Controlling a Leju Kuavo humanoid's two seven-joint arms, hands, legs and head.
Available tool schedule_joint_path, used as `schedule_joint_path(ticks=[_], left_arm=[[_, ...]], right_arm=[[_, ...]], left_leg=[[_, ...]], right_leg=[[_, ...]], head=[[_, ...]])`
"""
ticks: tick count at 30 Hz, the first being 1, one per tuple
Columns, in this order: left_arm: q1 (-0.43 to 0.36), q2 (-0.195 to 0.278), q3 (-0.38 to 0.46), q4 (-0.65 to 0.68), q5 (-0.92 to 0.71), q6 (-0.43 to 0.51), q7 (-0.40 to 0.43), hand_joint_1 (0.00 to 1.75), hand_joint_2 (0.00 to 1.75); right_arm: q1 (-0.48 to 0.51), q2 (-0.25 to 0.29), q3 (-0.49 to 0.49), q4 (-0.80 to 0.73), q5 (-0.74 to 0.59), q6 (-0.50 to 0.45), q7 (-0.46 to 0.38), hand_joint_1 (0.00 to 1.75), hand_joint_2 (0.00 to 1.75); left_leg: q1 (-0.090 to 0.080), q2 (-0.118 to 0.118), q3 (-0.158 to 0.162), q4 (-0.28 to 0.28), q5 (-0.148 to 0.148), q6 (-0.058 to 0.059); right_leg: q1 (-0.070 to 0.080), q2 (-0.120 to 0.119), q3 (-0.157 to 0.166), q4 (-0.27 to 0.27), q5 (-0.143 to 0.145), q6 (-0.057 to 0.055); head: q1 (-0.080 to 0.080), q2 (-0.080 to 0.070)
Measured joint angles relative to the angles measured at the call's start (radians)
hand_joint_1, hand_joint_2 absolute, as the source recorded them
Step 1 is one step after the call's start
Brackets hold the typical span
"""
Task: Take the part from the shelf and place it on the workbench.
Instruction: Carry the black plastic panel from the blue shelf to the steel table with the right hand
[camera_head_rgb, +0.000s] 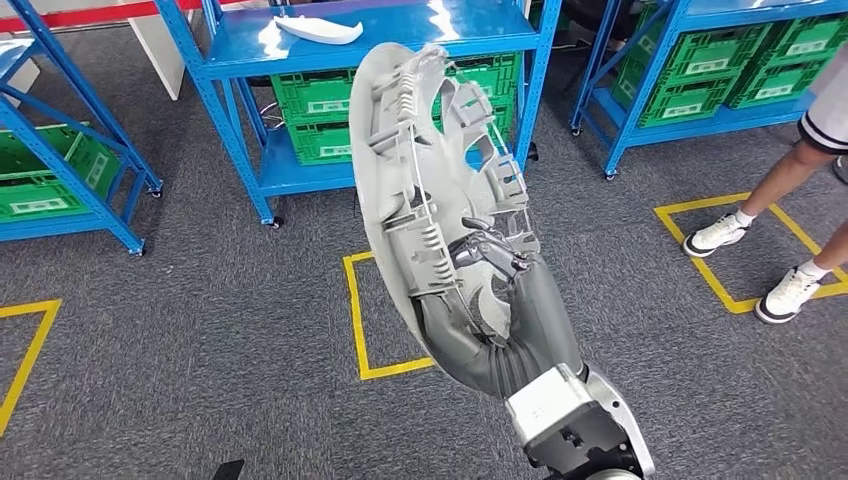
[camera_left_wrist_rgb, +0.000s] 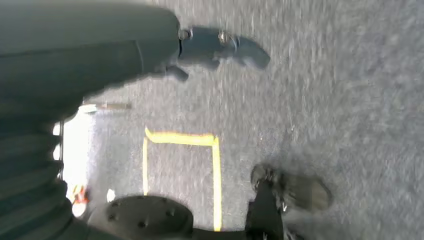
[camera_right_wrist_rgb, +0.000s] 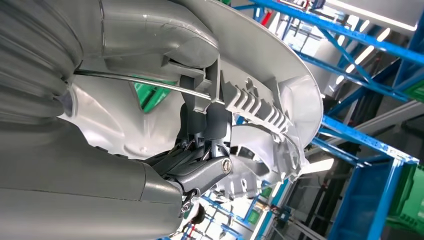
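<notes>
Right hand (camera_head_rgb: 490, 262) clamped on the part (camera_head_rgb: 420, 170), dark fingers (camera_head_rgb: 497, 250) hooked into its ribbed inner side, in the center of the head view. Part held up in the air, long and curved, light grey, standing nearly upright and leaning a little to the upper left of the frame, well above the grey carpet (camera_head_rgb: 200, 330). In the right wrist view, same grip seen from close: right hand (camera_right_wrist_rgb: 200, 165) with fingers closed around a ribbed bar of the part (camera_right_wrist_rgb: 260, 95).

Behind the part, at the top of the head view, blue shelf (camera_head_rgb: 380, 40) with a white curved piece (camera_head_rgb: 318, 30) lying on its top board and green crates (camera_head_rgb: 315, 110) on the lower level. More blue racks with green crates at upper left and upper right. Yellow tape square (camera_head_rgb: 365, 320) on the carpet, partly hidden by the part. At the right edge, legs of a person in white sneakers (camera_head_rgb: 720, 235).

Left hand (camera_left_wrist_rgb: 220, 47) in the left wrist view (blurred), hanging over the carpet, fingers curled in with nothing in them.
</notes>
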Motion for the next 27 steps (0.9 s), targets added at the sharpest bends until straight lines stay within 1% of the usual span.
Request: schedule_joint_path(ticks=[1,2,3,4,5,6,7,8,9,10,11,12,13,14,15,16,17,18,19,20,21,22,23,24,25,26,27], left_arm=[[0.0,-0.001,0.0,0.0,0.0,0.0,0.0,0.0,1.75],[0.001,-0.001,0.0,0.0,0.0,-0.001,0.0,0.0,1.75],[0.002,-0.002,0.0,0.0,0.0,-0.001,0.0,0.0,1.75],[0.002,-0.002,0.0,0.0,0.0,-0.001,0.0,0.0,1.75],[0.002,-0.002,0.001,0.0,0.0,-0.001,0.0,0.0,1.75],[0.002,-0.002,0.001,0.0,0.0,-0.001,0.0,0.0,1.75],[0.002,-0.002,0.002,-0.001,0.0,-0.001,0.0,0.0,1.75],[0.002,-0.002,0.003,-0.001,-0.001,-0.001,0.0,0.0,1.75],[0.002,-0.002,0.004,-0.001,0.0,-0.001,0.0,0.0,1.75],[0.003,-0.002,0.005,-0.001,0.0,-0.001,0.0,0.0,1.75],[0.005,-0.002,0.006,0.0,0.0,-0.001,0.001,0.0,1.75],[0.007,-0.001,0.007,0.001,0.001,-0.001,0.002,0.0,1.75],[0.01,-0.001,0.007,0.001,0.002,-0.001,0.003,0.0,1.75],[0.012,-0.001,0.007,0.002,0.003,-0.001,0.003,0.0,1.75],[0.012,-0.001,0.008,0.003,0.004,-0.001,0.003,0.0,1.75],[0.012,-0.001,0.008,0.003,0.005,-0.001,0.003,0.0,1.75],[0.012,-0.002,0.008,0.003,0.006,-0.001,0.003,0.0,1.75],[0.012,-0.002,0.008,0.003,0.006,-0.001,0.003,0.0,1.75],[0.011,-0.002,0.008,0.003,0.006,-0.001,0.003,0.0,1.75],[0.011,-0.001,0.008,0.003,0.006,-0.001,0.003,0.0,1.75],[0.01,-0.001,0.008,0.002,0.006,-0.001,0.003,0.0,1.75],[0.009,-0.001,0.008,0.001,0.006,-0.001,0.003,0.0,1.75],[0.007,0.0,0.008,0.0,0.006,-0.001,0.002,0.0,1.75],[0.005,0.0,0.008,0.0,0.006,-0.001,0.002,0.0,1.75],[0.004,0.0,0.008,-0.001,0.006,-0.001,0.001,0.0,1.75],[0.004,-0.001,0.008,-0.001,0.006,-0.001,0.001,0.0,1.75],[0.006,-0.002,0.008,0.0,0.006,-0.001,0.001,0.0,1.75]], right_arm=[[-0.002,0.0,0.0,0.002,-0.002,0.001,0.0,1.75,1.75],[-0.003,0.0,0.0,0.005,-0.003,0.002,-0.001,1.75,1.75],[-0.004,0.0,0.001,0.008,-0.004,0.003,-0.001,1.75,1.75],[-0.004,0.0,0.001,0.01,-0.005,0.003,-0.001,1.75,1.75],[-0.005,0.0,0.001,0.012,-0.006,0.004,-0.001,1.75,1.75],[-0.006,0.0,0.001,0.013,-0.006,0.004,-0.001,1.75,1.75],[-0.008,0.0,0.002,0.013,-0.006,0.004,-0.001,1.75,1.75],[-0.009,0.0,0.002,0.014,-0.007,0.004,0.0,1.75,1.75],[-0.01,0.0,0.003,0.014,-0.007,0.004,0.0,1.75,1.75],[-0.011,0.0,0.004,0.015,-0.008,0.005,-0.001,1.75,1.75],[-0.011,0.0,0.005,0.017,-0.01,0.006,-0.002,1.75,1.75],[-0.013,0.0,0.007,0.018,-0.012,0.007,-0.002,1.75,1.75],[-0.015,0.001,0.008,0.02,-0.013,0.008,-0.003,1.75,1.75],[-0.018,0.001,0.009,0.022,-0.014,0.009,-0.004,1.75,1.75],[-0.021,0.002,0.01,0.023,-0.015,0.009,-0.005,1.75,1.75],[-0.022,0.002,0.01,0.025,-0.015,0.009,-0.005,1.75,1.75],[-0.023,0.002,0.01,0.028,-0.016,0.009,-0.006,1.75,1.75],[-0.024,0.002,0.01,0.031,-0.016,0.009,-0.006,1.75,1.75],[-0.023,0.002,0.01,0.035,-0.017,0.009,-0.006,1.75,1.75],[-0.023,0.002,0.01,0.038,-0.017,0.009,-0.006,1.75,1.75],[-0.023,0.002,0.01,0.04,-0.018,0.009,-0.005,1.75,1.75],[-0.024,0.003,0.01,0.041,-0.018,0.009,-0.005,1.75,1.75],[-0.024,0.003,0.01,0.042,-0.018,0.009,-0.006,1.75,1.75],[-0.025,0.003,0.01,0.042,-0.019,0.01,-0.006,1.75,1.75],[-0.025,0.003,0.011,0.043,-0.019,0.01,-0.006,1.75,1.75],[-0.026,0.003,0.012,0.043,-0.019,0.01,-0.006,1.75,1.75],[-0.026,0.003,0.013,0.044,-0.019,0.011,-0.006,1.75,1.75]], left_leg=[[0.001,0.002,-0.019,0.003,0.014,0.001],[0.001,0.003,-0.038,0.007,0.029,0.0],[0.002,0.004,-0.059,0.013,0.042,-0.002],[0.004,0.006,-0.083,0.021,0.054,-0.005],[0.005,0.007,-0.106,0.031,0.065,-0.008],[0.007,0.007,-0.127,0.043,0.074,-0.013],[0.007,0.006,-0.146,0.055,0.082,-0.018],[0.006,0.005,-0.157,0.065,0.089,-0.024],[0.006,0.004,-0.163,0.069,0.098,-0.03],[0.006,0.004,-0.167,0.068,0.108,-0.037],[0.008,0.003,-0.17,0.064,0.118,-0.043],[0.01,0.002,-0.176,0.066,0.112,-0.049],[0.011,0.0,-0.185,0.08,0.086,-0.055],[0.012,-0.002,-0.197,0.112,0.041,-0.06],[0.014,-0.003,-0.21,0.16,-0.015,-0.064],[0.014,-0.004,-0.22,0.221,-0.065,-0.067],[0.015,-0.004,-0.224,0.278,-0.094,-0.069],[0.015,-0.004,-0.218,0.319,-0.095,-0.07],[0.015,-0.004,-0.198,0.334,-0.075,-0.069],[0.015,-0.005,-0.163,0.314,-0.046,-0.066],[0.014,-0.006,-0.11,0.263,-0.026,-0.062],[0.012,-0.007,-0.045,0.184,-0.029,-0.057],[0.009,-0.008,0.008,0.111,-0.044,-0.051],[0.006,-0.01,0.044,0.055,-0.061,-0.046],[0.001,-0.01,0.057,0.024,-0.072,-0.04],[0.0,-0.01,0.05,0.02,-0.066,-0.033],[0.0,-0.009,0.04,0.018,-0.053,-0.026]], right_leg=[[-0.001,0.0,-0.011,0.069,-0.046,0.004],[-0.002,0.0,-0.017,0.13,-0.067,0.007],[-0.002,0.0,-0.011,0.17,-0.062,0.009],[-0.003,0.0,0.01,0.177,-0.037,0.011],[-0.005,0.0,0.05,0.148,-0.01,0.012],[-0.006,0.0,0.109,0.086,-0.006,0.013],[-0.006,0.0,0.171,0.007,-0.021,0.01],[-0.004,0.002,0.215,-0.057,-0.043,0.003],[-0.001,0.003,0.24,-0.099,-0.064,-0.005],[0.003,0.003,0.243,-0.116,-0.068,-0.016],[0.003,0.003,0.232,-0.114,-0.058,-0.026],[0.002,0.001,0.222,-0.115,-0.046,-0.035],[0.001,-0.001,0.209,-0.116,-0.031,-0.043],[-0.001,-0.002,0.193,-0.117,-0.016,-0.05],[-0.002,-0.002,0.176,-0.117,-0.002,-0.053],[-0.002,-0.002,0.157,-0.116,0.013,-0.054],[-0.001,-0.002,0.139,-0.115,0.028,-0.054],[-0.001,-0.002,0.12,-0.114,0.043,-0.053],[-0.001,-0.002,0.101,-0.113,0.059,-0.05],[-0.001,-0.002,0.084,-0.112,0.073,-0.048],[-0.001,-0.002,0.068,-0.111,0.087,-0.045],[0.0,-0.002,0.057,-0.11,0.099,-0.041],[0.0,-0.003,0.05,-0.11,0.111,-0.036],[0.0,-0.005,0.047,-0.112,0.123,-0.029],[-0.002,-0.007,0.045,-0.116,0.135,-0.022],[-0.002,-0.008,0.044,-0.122,0.149,-0.015],[-0.003,-0.008,0.041,-0.128,0.159,-0.009]], head=[[0.001,0.0],[0.003,0.0],[0.003,0.0],[0.004,0.0],[0.004,0.0],[0.005,0.0],[0.006,0.0],[0.006,0.0],[0.008,0.0],[0.008,0.0],[0.009,0.0],[0.009,0.0],[0.008,0.0],[0.006,0.0],[0.004,0.0],[0.003,0.0],[0.003,0.0],[0.003,0.0],[0.003,0.0],[0.003,0.0],[0.002,0.0],[0.002,0.0],[0.003,0.0],[0.003,0.0],[0.002,0.0],[0.001,0.0],[-0.001,0.0]])
